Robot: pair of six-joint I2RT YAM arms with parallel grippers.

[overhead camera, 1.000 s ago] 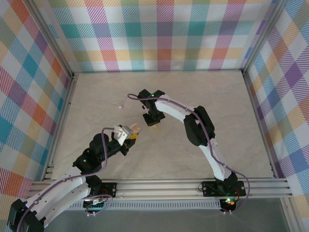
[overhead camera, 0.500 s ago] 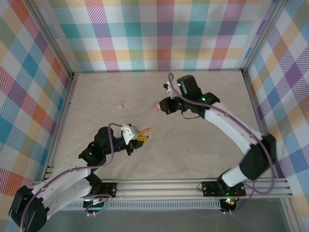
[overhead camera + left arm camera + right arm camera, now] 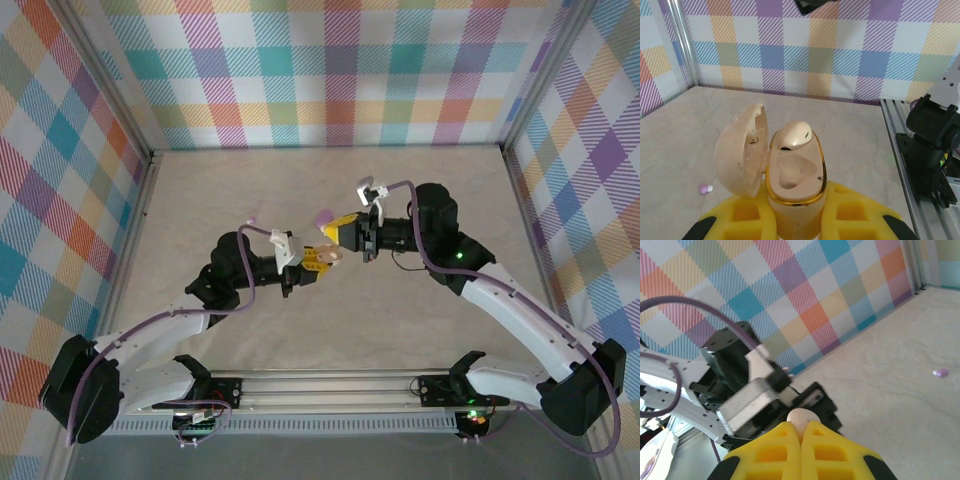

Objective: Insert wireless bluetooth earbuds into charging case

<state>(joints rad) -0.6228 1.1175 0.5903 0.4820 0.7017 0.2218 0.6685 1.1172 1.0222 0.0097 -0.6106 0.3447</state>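
Clamping the cream charging case point(image 3: 795, 197) by its lower body between two yellow fingers point(image 3: 742, 222), the left hand point(image 3: 797, 220) holds it over the middle of the bench point(image 3: 420, 300). The case's lid point(image 3: 740, 150) is swung open toward the left of the left wrist view. Inside the gold rim, one cream-white earbud point(image 3: 793, 135) sits in the far socket, and the near socket point(image 3: 789, 176) shows its hollow.

The right hand point(image 3: 801, 429) has its yellow fingertips point(image 3: 832, 445) pressed together on a second cream-white earbud point(image 3: 801, 416), which pokes out just past the tips. From above, this hand points left, its tips just to the far right of the case and the left hand. Whether the pinched bud touches the case I cannot tell.

A light purple oval thing shows right beside the right hand's fingertips, seen from above. A small purple-and-white bit point(image 3: 705, 188), too small to name, lies on the bench left of the case in the left wrist view.
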